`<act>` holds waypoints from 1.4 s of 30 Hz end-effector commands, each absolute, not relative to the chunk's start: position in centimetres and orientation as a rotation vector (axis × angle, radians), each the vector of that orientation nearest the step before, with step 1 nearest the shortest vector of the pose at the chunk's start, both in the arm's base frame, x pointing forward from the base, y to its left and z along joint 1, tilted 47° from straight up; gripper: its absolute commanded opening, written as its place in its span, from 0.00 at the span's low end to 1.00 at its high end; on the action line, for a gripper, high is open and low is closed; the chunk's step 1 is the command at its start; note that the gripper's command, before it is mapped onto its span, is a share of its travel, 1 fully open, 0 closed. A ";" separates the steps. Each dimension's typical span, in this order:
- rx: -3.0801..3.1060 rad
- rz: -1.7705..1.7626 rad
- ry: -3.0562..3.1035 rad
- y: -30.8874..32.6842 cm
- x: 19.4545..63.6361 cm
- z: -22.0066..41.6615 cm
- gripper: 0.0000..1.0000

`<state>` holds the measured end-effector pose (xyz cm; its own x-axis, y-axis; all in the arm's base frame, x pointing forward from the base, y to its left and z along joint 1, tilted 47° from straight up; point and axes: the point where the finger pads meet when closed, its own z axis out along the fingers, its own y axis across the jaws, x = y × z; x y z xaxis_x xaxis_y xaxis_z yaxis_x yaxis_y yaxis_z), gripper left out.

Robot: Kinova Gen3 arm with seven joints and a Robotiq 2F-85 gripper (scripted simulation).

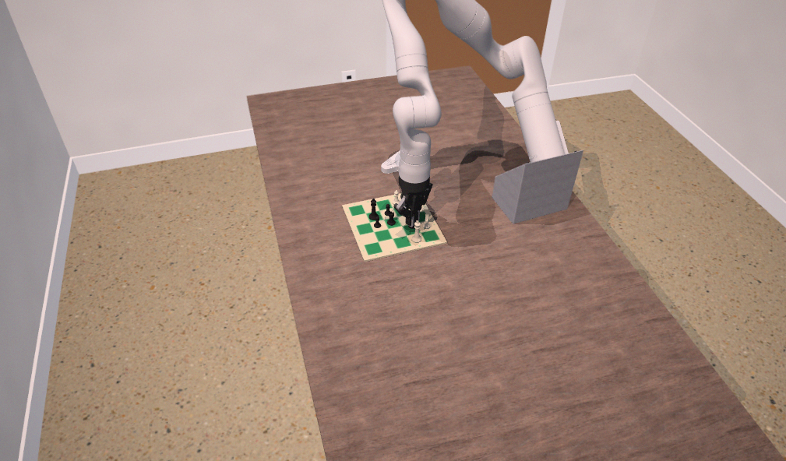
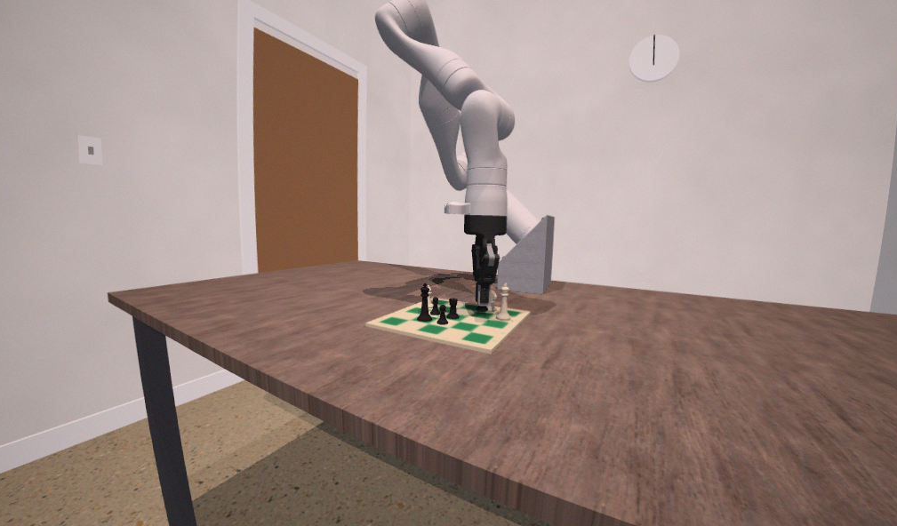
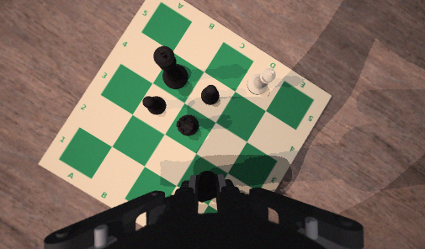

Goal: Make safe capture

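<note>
A: Object in hand is a small black turned chess piece (image 3: pixel 208 185), pawn-sized by its round head, just above the green-and-cream five-by-five chessboard (image 3: pixel 117 54). It is held just lifted, near the board edge closest to the wrist camera, around files C–D and ranks 2–3. I cannot fix the square; the black two-finger gripper (image 3: pixel 208 190) covers it.

B: Handling estimate?

A: Judged light and rigid, smooth-surfaced, with a narrow top above a wider base. Likely slippery on a curved head, and apt to pivot if pinched off-centre. Best hold is just under the head, at the neck, pads square to the axis, so it hangs vertical and can be set down upright on the brown wood-grain table (image 1: pixel 498 343).

B: Tool state?

A: Fingers drawn in narrow and stopped against the piece, one pad (image 3: pixel 194 188) on each side of the head in the wrist view. So: clamped on the black piece, not fully closed. Exterior view shows the gripper pointing straight down, tips low over the board.

B: Neighbours?

A: Tall white piece (image 2: pixel 503 301) stands just beside the gripper. Black king-like piece (image 3: pixel 171 71) and three smaller black pieces are well apart, toward files A–C. A second white piece (image 3: pixel 262 81) sits near D5.

B: Risk?

A: Brushing the near white piece on the way up, in my judgement.
</note>
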<state>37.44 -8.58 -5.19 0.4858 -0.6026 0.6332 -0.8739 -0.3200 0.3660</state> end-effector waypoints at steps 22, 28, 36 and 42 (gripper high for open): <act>2.051 0.513 -1.216 -1.8 37.8 1.1 0.00; 2.051 0.513 -1.216 -1.8 37.8 1.1 0.00; 2.059 0.509 -1.201 -1.7 39.1 1.0 0.00; 2.090 0.490 -1.138 -1.3 44.4 0.6 0.00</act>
